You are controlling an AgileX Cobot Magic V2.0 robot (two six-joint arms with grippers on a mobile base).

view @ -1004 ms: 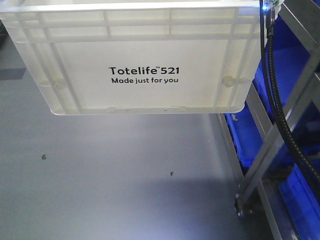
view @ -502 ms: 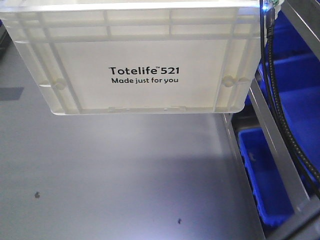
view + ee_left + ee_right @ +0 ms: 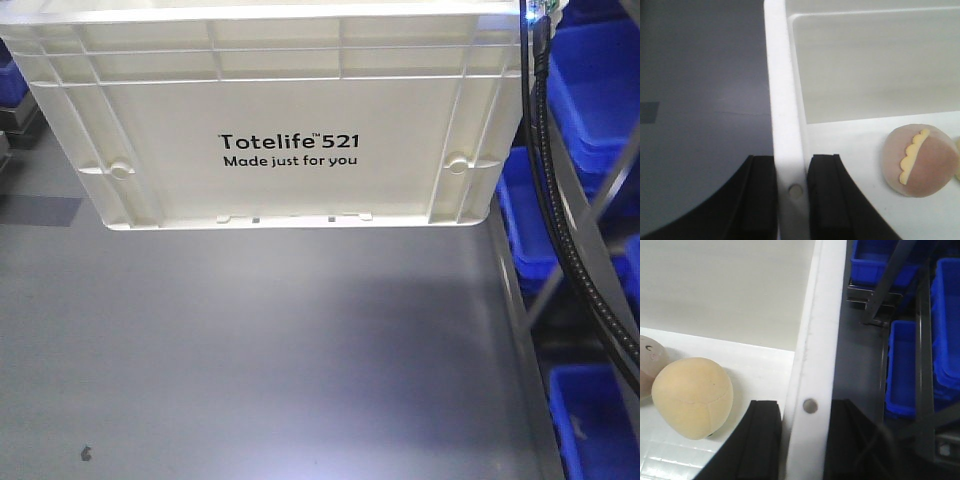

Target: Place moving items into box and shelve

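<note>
Two grippers share the box [image 3: 290, 150]: the left gripper [image 3: 791, 172] pinches its left wall and the right gripper [image 3: 807, 412] its right wall, likely to keep it level. The pink item [image 3: 920, 160] and yellow item [image 3: 692, 397] lie inside, so shelving beside the blue bins [image 3: 590, 80] seems next.
</note>
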